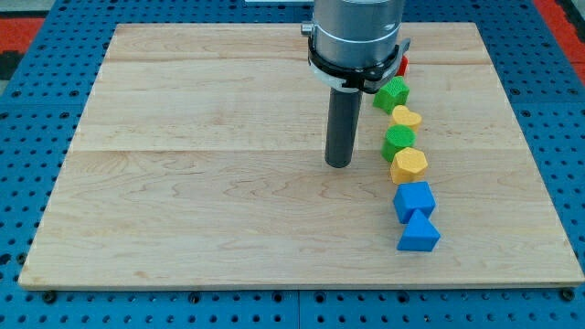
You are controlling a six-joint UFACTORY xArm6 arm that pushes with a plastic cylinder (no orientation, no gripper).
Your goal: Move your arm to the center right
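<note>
My dark rod comes down from the grey arm body at the view's top centre, and my tip [339,164] rests on the wooden board [201,164] a little right of its middle. A column of blocks runs just to the tip's right: a red block [402,65] mostly hidden by the arm, a green block [392,93], a yellow block [407,117], a second green block [398,141], a yellow hexagonal block [409,165], a blue cube [414,200] and a blue triangular block [419,233]. The tip is level with the yellow hexagon, a short gap to its left, touching nothing.
The board lies on a blue perforated table [37,302]. Red patches show at the view's top left corner [18,23] and top right corner [559,14]. The board's right edge [535,164] lies beyond the block column.
</note>
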